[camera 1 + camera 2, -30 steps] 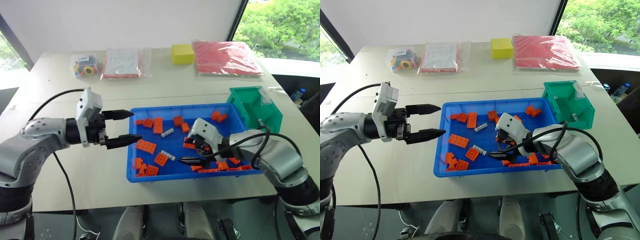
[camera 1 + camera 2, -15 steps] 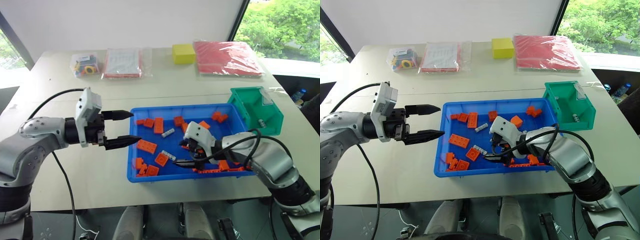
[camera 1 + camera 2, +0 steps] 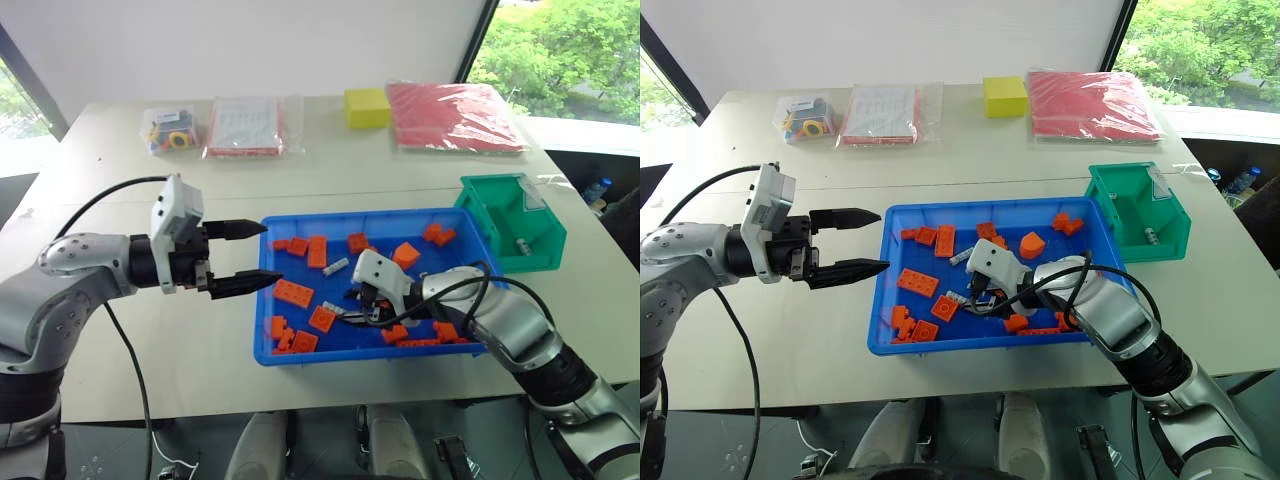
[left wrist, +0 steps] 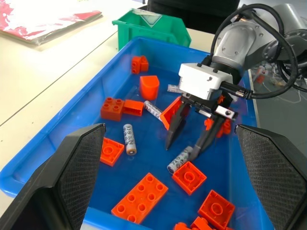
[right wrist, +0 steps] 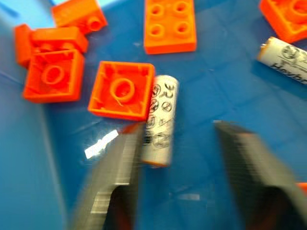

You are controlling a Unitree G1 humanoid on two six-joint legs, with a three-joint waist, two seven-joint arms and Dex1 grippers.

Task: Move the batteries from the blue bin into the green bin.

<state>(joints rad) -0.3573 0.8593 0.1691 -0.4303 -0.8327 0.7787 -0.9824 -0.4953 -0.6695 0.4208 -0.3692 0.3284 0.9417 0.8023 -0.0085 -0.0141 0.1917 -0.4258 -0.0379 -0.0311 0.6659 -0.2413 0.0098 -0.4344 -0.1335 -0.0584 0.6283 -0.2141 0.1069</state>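
Note:
The blue bin (image 3: pixel 365 214) sits mid-table holding orange bricks (image 3: pixel 293 292) and loose batteries (image 4: pixel 128 139). My right gripper (image 3: pixel 350 308) is down inside it, jaws apart over one battery (image 5: pixel 159 120). That battery lies on the bin floor against one finger (image 5: pixel 125 158), and the other finger stands clear of it. Further batteries lie nearby (image 4: pixel 152 109). The green bin (image 3: pixel 510 220) stands at the blue bin's far right corner with a battery (image 3: pixel 522 245) inside. My left gripper (image 3: pixel 272 252) hovers open at the blue bin's left rim, holding nothing.
Along the table's far side lie a yellow block (image 3: pixel 366 107), a red packet (image 3: pixel 455 115) and two clear bags of parts (image 3: pixel 243 125). Bare table stretches between them and the bins. The table's front edge runs just below the blue bin.
My right gripper has slid left across the blue bin floor to a battery, and its fingers have drawn closer together. The left arm has kept still.

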